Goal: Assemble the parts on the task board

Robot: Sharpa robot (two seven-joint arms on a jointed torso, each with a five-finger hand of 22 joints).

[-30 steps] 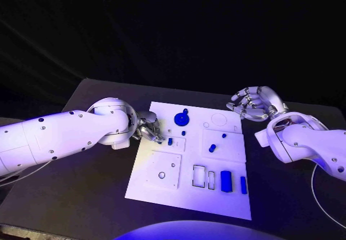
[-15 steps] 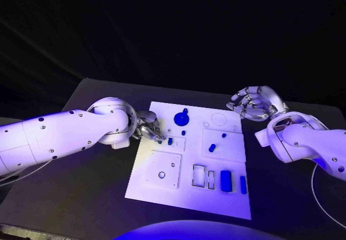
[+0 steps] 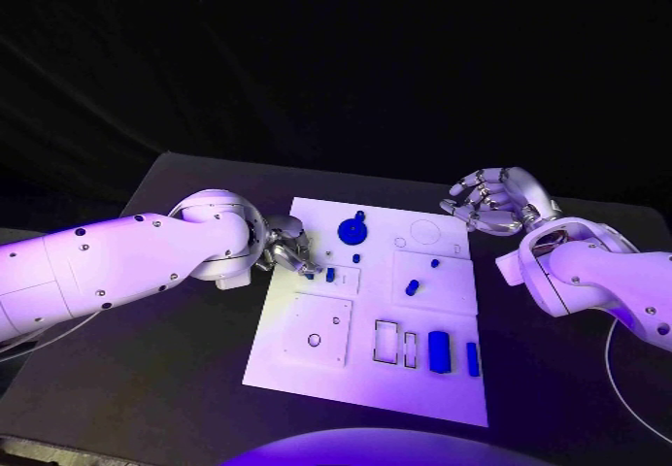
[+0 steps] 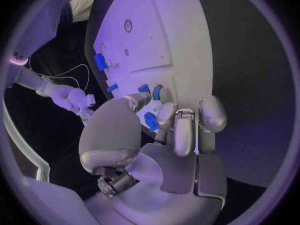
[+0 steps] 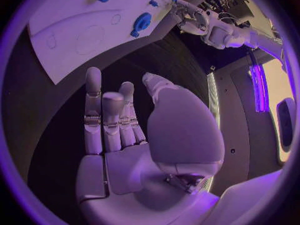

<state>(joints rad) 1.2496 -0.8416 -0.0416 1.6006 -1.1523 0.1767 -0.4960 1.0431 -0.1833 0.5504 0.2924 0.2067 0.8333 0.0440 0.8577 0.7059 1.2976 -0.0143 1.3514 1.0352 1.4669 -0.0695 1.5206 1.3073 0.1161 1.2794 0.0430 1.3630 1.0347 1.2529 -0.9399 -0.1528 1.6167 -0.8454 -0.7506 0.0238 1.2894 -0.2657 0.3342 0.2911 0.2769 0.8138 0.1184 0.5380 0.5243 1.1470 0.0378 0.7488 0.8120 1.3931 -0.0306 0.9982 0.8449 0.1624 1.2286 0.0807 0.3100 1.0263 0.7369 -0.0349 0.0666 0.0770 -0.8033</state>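
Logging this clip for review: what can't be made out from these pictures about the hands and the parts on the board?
- Left robot hand: head view, its fingertips at the task board's edge are too small to show contact with a part.
- Left wrist view: the blue part shows between its thumb and fingertip, but a grip cannot be told.
- Right robot hand: fingers curled off the board; nothing seen in it.
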